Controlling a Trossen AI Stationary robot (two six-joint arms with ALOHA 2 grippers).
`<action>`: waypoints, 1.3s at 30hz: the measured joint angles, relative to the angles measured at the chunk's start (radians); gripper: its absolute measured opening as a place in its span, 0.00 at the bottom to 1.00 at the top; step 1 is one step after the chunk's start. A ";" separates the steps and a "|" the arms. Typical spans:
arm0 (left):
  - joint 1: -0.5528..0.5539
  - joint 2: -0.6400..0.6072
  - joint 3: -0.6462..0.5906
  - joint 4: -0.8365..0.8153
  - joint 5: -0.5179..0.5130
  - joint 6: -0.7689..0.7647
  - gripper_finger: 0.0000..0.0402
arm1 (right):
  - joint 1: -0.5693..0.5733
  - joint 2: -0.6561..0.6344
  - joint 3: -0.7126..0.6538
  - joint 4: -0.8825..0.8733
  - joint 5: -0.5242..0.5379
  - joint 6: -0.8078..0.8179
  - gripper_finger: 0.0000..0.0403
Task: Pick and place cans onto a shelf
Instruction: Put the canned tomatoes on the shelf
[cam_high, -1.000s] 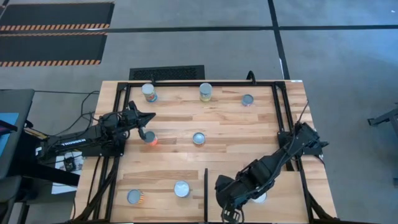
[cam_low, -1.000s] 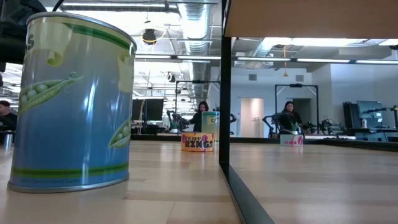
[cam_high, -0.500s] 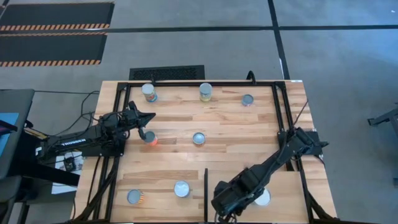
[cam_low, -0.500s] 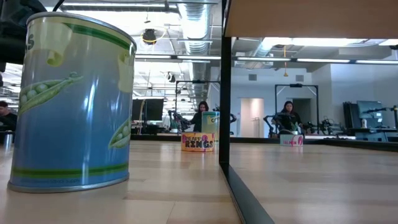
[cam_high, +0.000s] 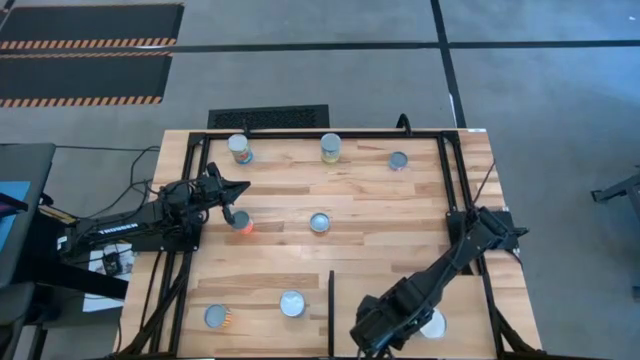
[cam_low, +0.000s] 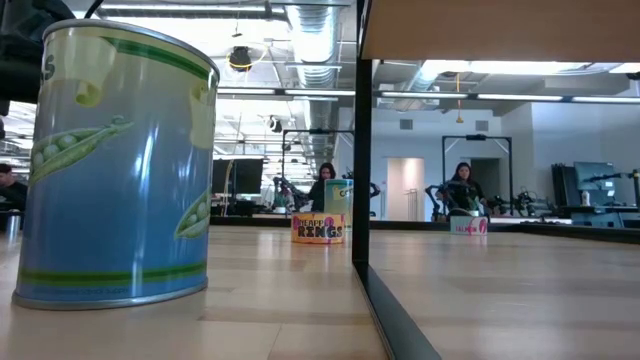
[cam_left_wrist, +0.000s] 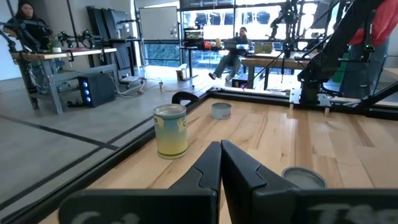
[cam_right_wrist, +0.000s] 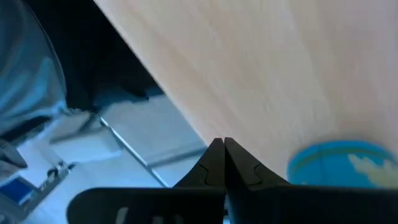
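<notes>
Several cans stand upright on their bases on the plank tabletop: three along the far edge (cam_high: 239, 149) (cam_high: 330, 148) (cam_high: 398, 160), one in the middle (cam_high: 319, 222), two near the front left (cam_high: 292, 303) (cam_high: 216, 317). An orange can (cam_high: 243, 222) stands right beside my left gripper (cam_high: 233, 208), which is shut (cam_left_wrist: 220, 146). A white-topped can (cam_high: 432, 322) stands on the pale shelf (cam_high: 460, 300), right of the black divider (cam_high: 331, 298). My right gripper (cam_high: 365, 340) is shut (cam_right_wrist: 219, 144) low over the shelf's near edge, left of that can.
The black frame rails (cam_high: 455, 190) run along the table's sides and far edge. In the low view a big blue pea can (cam_low: 115, 165) stands close on the left of the divider (cam_low: 362, 150). People sit at desks in the room behind (cam_low: 462, 185).
My right arm has shifted over the shelf near the table's front edge, uncovering more of the white-topped can, which has slid to the right. The gripper stays shut. My left arm has kept still.
</notes>
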 joint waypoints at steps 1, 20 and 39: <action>0.000 0.000 0.000 0.000 0.000 0.000 0.00 | 0.003 0.000 0.000 -0.008 -0.012 0.002 0.03; 0.000 0.000 0.000 0.012 0.000 -0.007 0.00 | 0.019 0.000 0.009 -0.175 -0.012 -0.180 0.02; 0.000 0.000 0.000 0.014 0.000 -0.007 0.00 | 0.051 0.000 0.009 -0.193 -0.096 -0.094 0.02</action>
